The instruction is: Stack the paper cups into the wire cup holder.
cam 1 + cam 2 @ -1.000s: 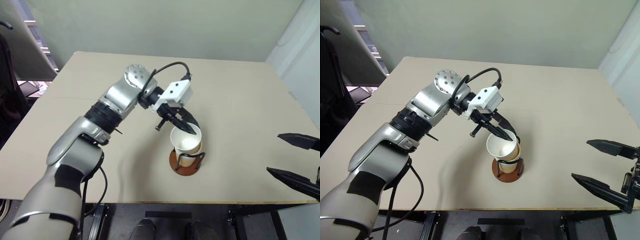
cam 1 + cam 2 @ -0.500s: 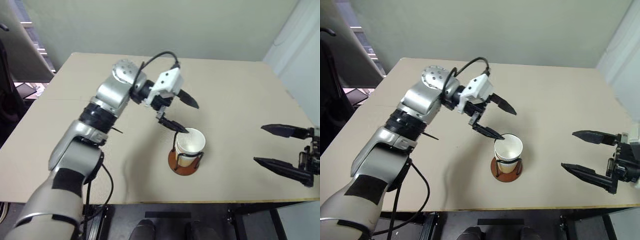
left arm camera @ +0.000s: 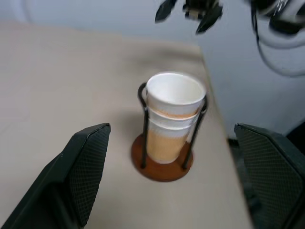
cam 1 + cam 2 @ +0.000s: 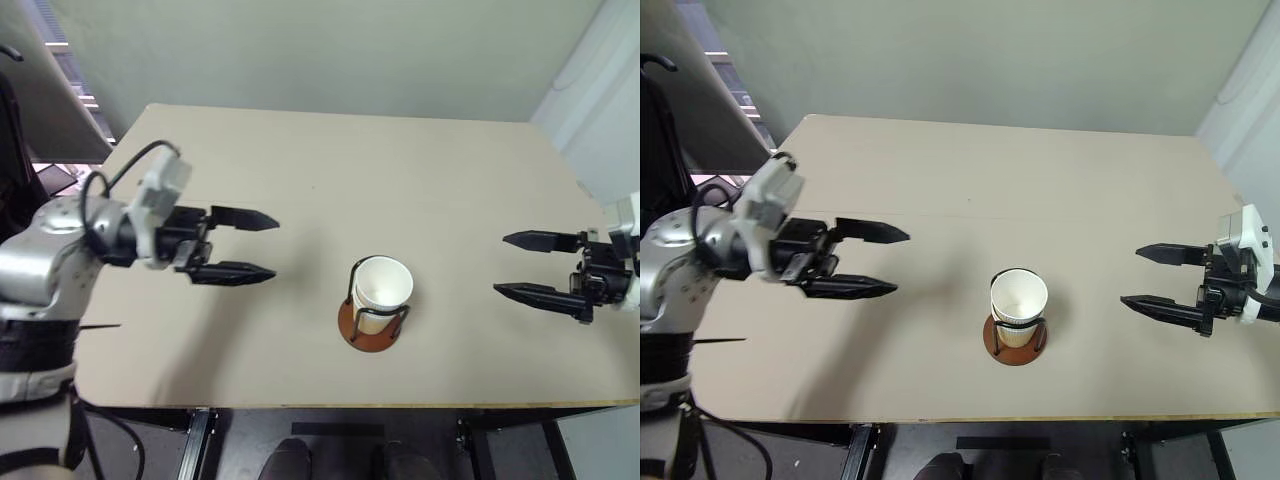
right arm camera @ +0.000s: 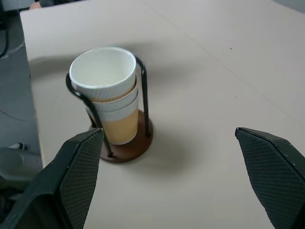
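Three cups (image 5: 108, 98) sit nested in the holder (image 5: 125, 148) on the desk (image 4: 450, 180), stacking apparently complete, as left hand (image 4: 245, 245) and right hand (image 4: 525, 265) hover spread, empty.

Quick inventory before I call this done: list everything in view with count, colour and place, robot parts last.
paper cups: three nested in one stack, tan-orange outside, white inside and at the rims, standing upright in the holder near the front middle of the table
wire cup holder: one, reddish-brown round base with black wire loops, around the cup stack
table: one, light beige top, carrying the holder
left gripper: one, black fingers, open and holding nothing, above the table on the robot's left of the holder, apart from it
right gripper: one, black fingers, open and holding nothing, at the table's right edge, apart from the holder
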Available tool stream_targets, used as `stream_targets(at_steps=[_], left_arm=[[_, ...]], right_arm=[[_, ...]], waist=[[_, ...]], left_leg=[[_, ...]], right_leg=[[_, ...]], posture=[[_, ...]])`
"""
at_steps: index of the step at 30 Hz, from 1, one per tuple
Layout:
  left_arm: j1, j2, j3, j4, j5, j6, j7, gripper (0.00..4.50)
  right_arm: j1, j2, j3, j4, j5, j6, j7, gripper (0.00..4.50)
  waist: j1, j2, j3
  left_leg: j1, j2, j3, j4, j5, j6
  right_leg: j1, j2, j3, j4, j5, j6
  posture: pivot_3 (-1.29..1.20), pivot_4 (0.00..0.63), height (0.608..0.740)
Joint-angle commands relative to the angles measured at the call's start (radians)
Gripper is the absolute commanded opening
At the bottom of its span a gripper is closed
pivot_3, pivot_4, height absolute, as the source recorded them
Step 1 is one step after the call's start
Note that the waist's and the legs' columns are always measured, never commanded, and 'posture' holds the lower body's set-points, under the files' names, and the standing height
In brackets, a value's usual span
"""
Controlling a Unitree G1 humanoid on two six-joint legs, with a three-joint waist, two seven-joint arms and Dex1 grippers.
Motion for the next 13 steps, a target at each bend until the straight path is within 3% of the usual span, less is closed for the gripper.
stream_targets(at_steps=[1,9,13], left_arm=[[0.142,0.019,0.139,-0.055,-0.051,0.05,0.051,4.46],[0.365,0.071,0.346,-0.119,-0.091,0.093,0.093,4.46],[0.392,0.062,0.371,-0.128,-0.106,0.098,0.121,4.46]], right_arm=[[-0.02,-0.005,-0.008,-0.005,0.006,-0.008,0.041,4.5],[-0.006,-0.035,-0.121,0.03,0.051,0.051,0.092,4.5],[-0.032,-0.029,-0.082,0.05,0.02,0.033,0.09,4.5]], waist=[[-0.004,0.001,0.0],[-0.005,-0.001,0.0],[-0.005,-0.001,0.0]], left_leg=[[0.002,0.0,0.001,-0.001,0.0,0.0],[0.006,0.0,0.003,-0.003,0.001,-0.001],[0.01,0.0,0.003,-0.005,0.0,-0.002]], right_leg=[[0.001,0.0,0.001,0.001,0.0,-0.001],[0.002,0.001,0.001,0.003,-0.003,-0.009],[0.004,0.001,0.002,0.004,-0.005,-0.014]], posture=[[0.0,0.15,0.74],[0.0,0.15,0.74],[0.0,0.15,0.74]])
